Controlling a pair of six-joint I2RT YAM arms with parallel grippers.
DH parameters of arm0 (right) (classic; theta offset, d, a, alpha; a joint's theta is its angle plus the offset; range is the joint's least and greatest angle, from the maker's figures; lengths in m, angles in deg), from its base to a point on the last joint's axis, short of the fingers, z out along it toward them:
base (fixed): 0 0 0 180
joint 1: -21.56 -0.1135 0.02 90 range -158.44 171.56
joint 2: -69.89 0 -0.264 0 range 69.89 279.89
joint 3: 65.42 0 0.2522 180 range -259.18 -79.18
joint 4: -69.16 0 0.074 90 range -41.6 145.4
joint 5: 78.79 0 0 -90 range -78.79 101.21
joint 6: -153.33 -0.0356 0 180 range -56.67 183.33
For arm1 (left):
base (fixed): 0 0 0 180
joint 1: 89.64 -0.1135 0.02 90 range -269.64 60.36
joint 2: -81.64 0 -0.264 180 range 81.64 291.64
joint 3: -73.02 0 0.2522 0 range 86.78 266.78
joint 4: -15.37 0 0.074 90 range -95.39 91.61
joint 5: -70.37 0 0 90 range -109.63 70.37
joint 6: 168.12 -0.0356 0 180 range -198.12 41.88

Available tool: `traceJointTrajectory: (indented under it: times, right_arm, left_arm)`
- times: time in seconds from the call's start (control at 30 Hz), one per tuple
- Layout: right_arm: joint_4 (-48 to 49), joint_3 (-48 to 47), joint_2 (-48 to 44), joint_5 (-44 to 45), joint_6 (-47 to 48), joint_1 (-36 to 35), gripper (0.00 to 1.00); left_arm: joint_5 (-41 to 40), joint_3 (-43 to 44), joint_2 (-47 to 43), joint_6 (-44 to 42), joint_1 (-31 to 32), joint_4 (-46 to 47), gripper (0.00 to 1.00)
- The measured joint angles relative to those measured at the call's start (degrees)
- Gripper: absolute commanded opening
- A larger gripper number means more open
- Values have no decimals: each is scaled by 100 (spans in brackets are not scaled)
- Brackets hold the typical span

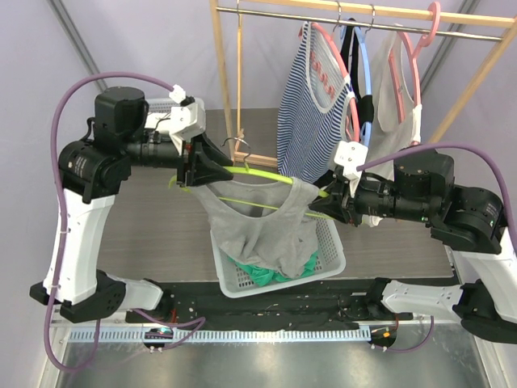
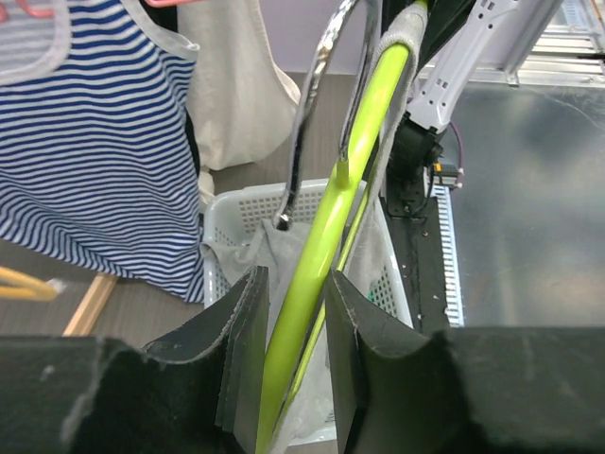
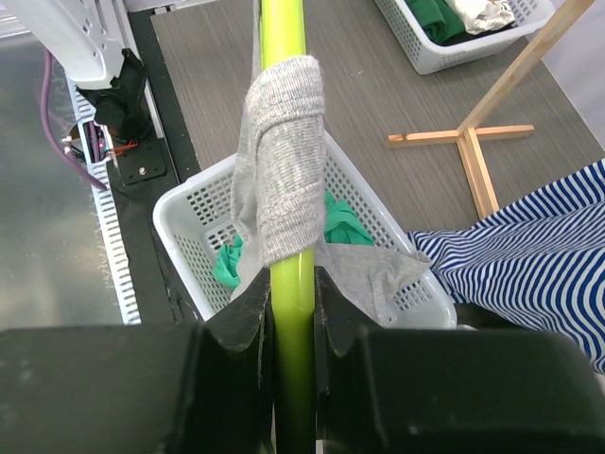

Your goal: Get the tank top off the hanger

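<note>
A lime-green hanger [image 1: 258, 175] is held level between both arms above a white basket [image 1: 335, 267]. The grey tank top [image 1: 258, 234] hangs from it and sags into the basket. My left gripper [image 1: 196, 170] is at the hanger's hook end. In the left wrist view its jaws [image 2: 295, 279] stand close on either side of the green hanger [image 2: 321, 236], still open by a narrow gap. My right gripper [image 3: 288, 284] is shut on the other end of the hanger [image 3: 284, 28], just below the grey strap [image 3: 279, 180] wrapped over it.
A wooden rack [image 1: 222, 65] behind carries a blue-striped tank top [image 1: 311, 105] and a cream top [image 1: 400, 89] on pink and blue hangers. Green clothes [image 1: 258, 273] lie in the basket. A second basket [image 3: 444, 47] stands farther back.
</note>
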Motion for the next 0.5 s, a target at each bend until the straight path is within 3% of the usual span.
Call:
traceJointTrajectory:
  times: [0.13,0.23,0.27,0.33,0.4,0.5]
  right_arm:
    - [0,9,2,-2,4,-2,1]
    - [0,15,2,13,9,-2,1]
    - [4,33,-9,28,7,-2,1]
    - [26,76,-48,107,0,13,1]
    - [96,173,-138,201,-22,33,2]
    - [361,365,-278,273,-20,4,13]
  left_arm:
    - [33,-120,39,-26,85,-68,34]
    - [44,-125,61,-48,116,-94,20]
    - [68,-125,61,-98,127,-105,9]
    - [170,-125,50,-201,157,-125,0]
    - [240,-127,-11,-302,205,-114,0]
    - [173,-151,-157,-306,280,74,0]
